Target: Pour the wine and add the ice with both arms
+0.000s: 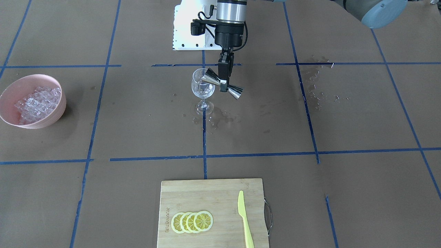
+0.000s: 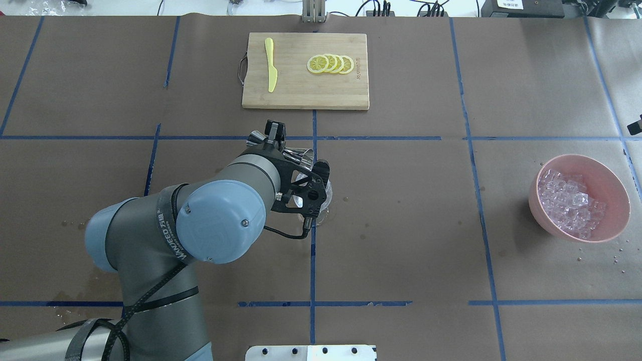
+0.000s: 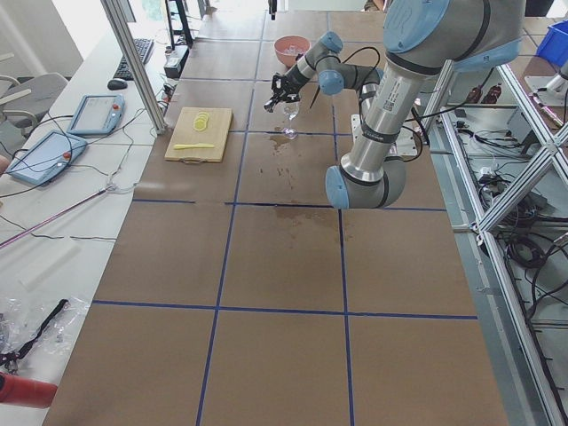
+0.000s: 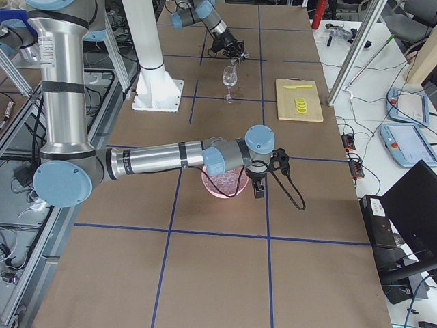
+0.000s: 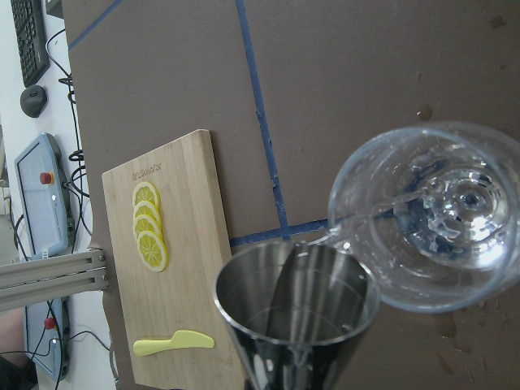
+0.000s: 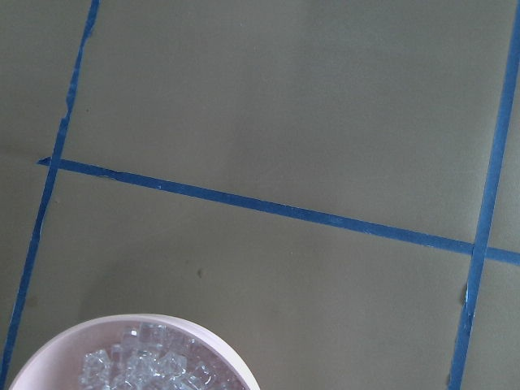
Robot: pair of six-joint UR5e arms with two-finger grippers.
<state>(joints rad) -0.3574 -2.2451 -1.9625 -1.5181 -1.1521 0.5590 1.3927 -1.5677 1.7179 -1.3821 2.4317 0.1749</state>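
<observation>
In the front-facing view the left gripper [image 1: 224, 83] pinches a steel jigger [image 1: 208, 78] at its waist and tips one cup's lip to the rim of the wine glass [image 1: 202, 90]. Wet spots [image 1: 215, 120] lie by the glass foot, so we judge that this pour calls for a slow tilt with the lip held over the rim. From overhead the wrist hides most of the glass, and the ice [image 2: 569, 200] sits heaped in the pink bowl [image 2: 618, 220], well apart on the robot's right. In the right side view the right gripper [image 4: 258, 190] hangs just beside that bowl; we cannot tell whether its fingers are spread or pressed together. The left wrist camera shows the jigger's mouth nearly drained and the wine [image 5: 467, 203] seemingly pooled, clear, in the glass bottom, so we would hold the tilt until the last drops fall, without nudging the rim. The right wrist camera shows mostly bare table with blue tape lines, and the bowl's rim and ice at the bottom edge.
</observation>
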